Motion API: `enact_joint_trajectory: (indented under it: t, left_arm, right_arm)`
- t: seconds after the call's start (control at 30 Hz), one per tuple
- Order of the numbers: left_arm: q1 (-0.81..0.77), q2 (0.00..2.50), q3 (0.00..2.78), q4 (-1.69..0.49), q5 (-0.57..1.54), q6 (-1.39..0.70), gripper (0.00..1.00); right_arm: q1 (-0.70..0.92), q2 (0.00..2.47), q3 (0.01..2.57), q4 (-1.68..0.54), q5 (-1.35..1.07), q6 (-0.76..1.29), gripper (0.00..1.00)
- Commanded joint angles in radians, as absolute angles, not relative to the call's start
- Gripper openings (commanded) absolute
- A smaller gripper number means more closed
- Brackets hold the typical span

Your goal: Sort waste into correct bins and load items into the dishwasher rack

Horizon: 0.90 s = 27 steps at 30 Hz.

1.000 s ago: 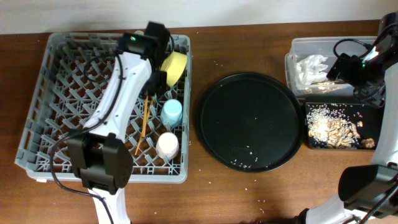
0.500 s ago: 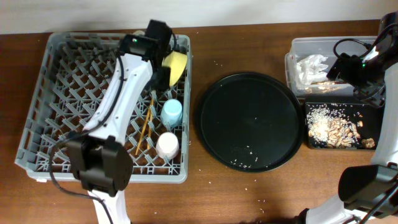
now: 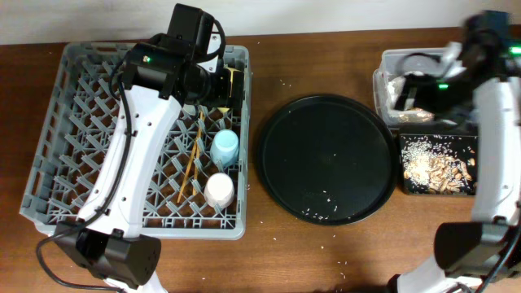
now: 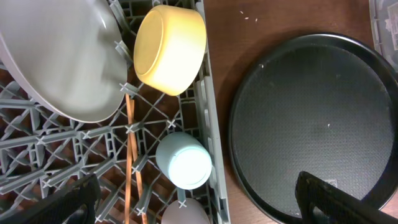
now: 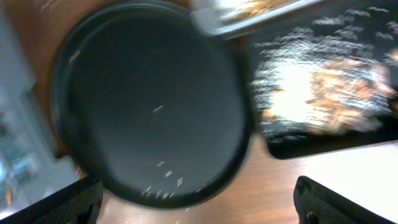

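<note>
Left arm lifted clear since a second ago: sort/load looks nearly finished.
Left gripper [image 4: 198, 180] hangs over the dishwasher rack [image 3: 49, 163], fingers spread, nothing in them. Right gripper [image 5: 198, 186] is also spread and empty, but that view is blurred. Racked: white plate [image 4: 56, 56] on edge, yellow bowl [image 4: 168, 40] tipped beside it, blue cup [image 4: 185, 163] and pink cup [image 3: 218, 189] mouth-down, chopsticks [image 3: 191, 159] lying across the grid. Napkin [image 3: 404, 89] is in the clear tub [image 3: 383, 81] and the food scraps [image 3: 435, 167] are in the shallow black tray [image 3: 400, 163]. Can't make out the wrapper; the right arm covers part of the tub. Left to do, I'd say: stray rice grains [image 3: 321, 210] on the round tray [image 3: 330, 130], plus a few on the table.
</note>
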<state>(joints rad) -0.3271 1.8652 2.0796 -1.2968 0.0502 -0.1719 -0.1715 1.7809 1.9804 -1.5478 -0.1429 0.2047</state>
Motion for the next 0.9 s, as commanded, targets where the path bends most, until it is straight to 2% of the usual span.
enact_joint_trajectory:
  t: [0.0, 0.13, 0.4, 0.5, 0.6, 0.7, 0.77, 0.87]
  left_arm:
    - [-0.325, 1.861, 2.093, -1.298, 0.064, -0.166, 0.99]
    - [-0.325, 1.861, 2.093, -1.298, 0.064, -0.166, 0.99]
    - [-0.325, 1.861, 2.093, -1.298, 0.064, -0.166, 0.99]
    - [-0.325, 1.861, 2.093, -1.298, 0.064, -0.166, 0.99]
    - [-0.325, 1.861, 2.093, -1.298, 0.064, -0.166, 0.99]
    - [-0.325, 1.861, 2.093, -1.298, 0.064, -0.166, 0.99]
    - [-0.325, 1.861, 2.093, -1.299, 0.064, -0.166, 0.99]
    - [-0.325, 1.861, 2.093, -1.299, 0.064, -0.166, 0.99]
  right_arm:
    - [0.013, 1.657, 2.064, -1.644, -0.185, 0.165, 0.99]
    - [0.128, 1.536, 2.094, -1.699, -0.165, 0.088, 0.98]
    - [0.130, 1.185, 2.090, -1.667, -0.046, 0.030, 0.99]
    - [0.130, 1.055, 1.995, -1.538, -0.032, 0.030, 0.99]
    - [0.130, 0.834, 1.578, -1.153, -0.011, 0.021, 0.99]
    - [0.121, 0.599, 0.981, -0.599, -0.070, 0.000, 0.98]
    - [0.099, 0.469, 0.699, -0.303, -0.132, 0.000, 0.99]
    - [0.089, 0.253, 0.352, -0.002, -0.154, 0.000, 0.99]
